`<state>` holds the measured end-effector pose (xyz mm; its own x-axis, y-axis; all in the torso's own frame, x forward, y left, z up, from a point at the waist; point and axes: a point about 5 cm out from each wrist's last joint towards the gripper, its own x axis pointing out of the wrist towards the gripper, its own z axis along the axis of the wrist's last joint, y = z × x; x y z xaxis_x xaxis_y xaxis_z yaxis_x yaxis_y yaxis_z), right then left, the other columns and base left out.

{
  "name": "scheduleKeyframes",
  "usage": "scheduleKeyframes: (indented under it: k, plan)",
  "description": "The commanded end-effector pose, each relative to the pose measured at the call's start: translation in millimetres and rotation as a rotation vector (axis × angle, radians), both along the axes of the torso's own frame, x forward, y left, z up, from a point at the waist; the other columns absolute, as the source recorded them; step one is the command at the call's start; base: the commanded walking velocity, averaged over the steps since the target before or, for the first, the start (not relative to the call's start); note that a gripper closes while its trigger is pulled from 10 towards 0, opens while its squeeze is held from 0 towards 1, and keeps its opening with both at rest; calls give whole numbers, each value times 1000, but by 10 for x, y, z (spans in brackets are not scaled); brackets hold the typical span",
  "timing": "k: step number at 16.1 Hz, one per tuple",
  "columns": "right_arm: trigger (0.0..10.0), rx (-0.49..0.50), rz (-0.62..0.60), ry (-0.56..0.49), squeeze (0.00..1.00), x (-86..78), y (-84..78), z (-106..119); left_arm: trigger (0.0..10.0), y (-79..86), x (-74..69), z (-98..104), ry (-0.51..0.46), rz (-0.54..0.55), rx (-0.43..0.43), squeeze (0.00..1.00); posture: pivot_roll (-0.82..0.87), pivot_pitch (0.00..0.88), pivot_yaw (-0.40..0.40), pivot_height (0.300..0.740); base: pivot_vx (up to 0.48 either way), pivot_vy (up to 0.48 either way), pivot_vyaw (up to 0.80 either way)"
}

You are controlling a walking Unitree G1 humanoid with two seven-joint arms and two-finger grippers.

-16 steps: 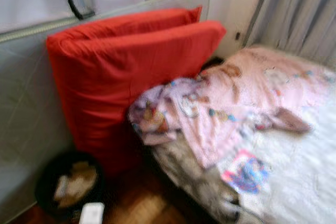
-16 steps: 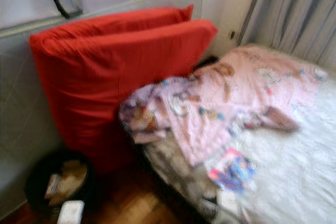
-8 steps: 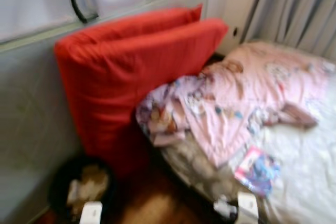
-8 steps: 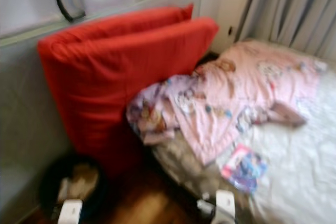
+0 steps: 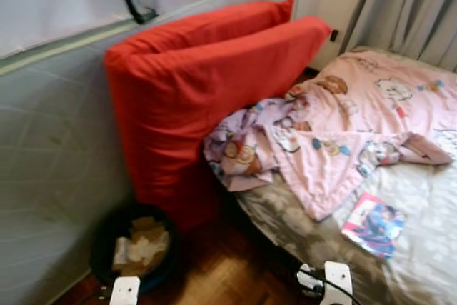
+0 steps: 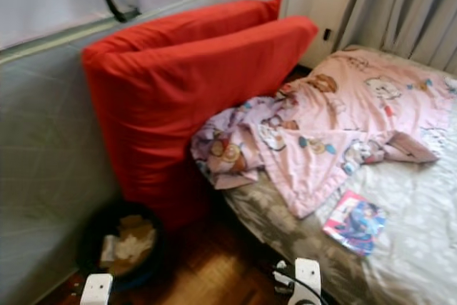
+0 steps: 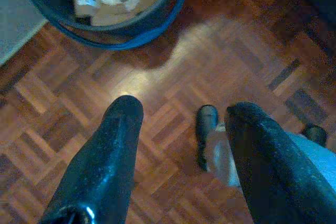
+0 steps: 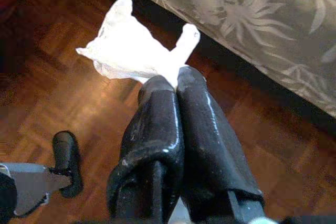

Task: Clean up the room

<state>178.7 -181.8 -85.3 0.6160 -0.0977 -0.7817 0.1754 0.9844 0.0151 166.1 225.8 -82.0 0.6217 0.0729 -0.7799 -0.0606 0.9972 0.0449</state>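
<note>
The right gripper is pinching a crumpled white tissue with its jaws pressed tight together, and the tissue is sticking out past the tips above the wooden floor, just beside the edge of the bed. The left gripper is hanging with its jaws wide apart and holding nothing, and a dark bin full of paper scraps is sitting on the floor ahead of them. The head views are showing more: a big red cushion leaning by the bin, a pink blanket bunched on the bed, and a small book. There the tissue is too low to make out.
</note>
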Motion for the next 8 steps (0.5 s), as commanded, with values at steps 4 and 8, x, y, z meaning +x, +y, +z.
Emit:
scheduleKeyframes:
  k: [4, 8]
  plan:
    - [10000, -14, -15, 14, 0, -48, -74, -14, 10000, -29, -10, -15, 16, -4, -6, 0, 50, 16, 17, 740, 0, 398, 0]
    - [10000, -11, -13, 15, 0, -48, -67, -15, 10000, -28, -6, -13, 15, 1, -6, 0, 52, 19, 18, 740, 0, 418, 0]
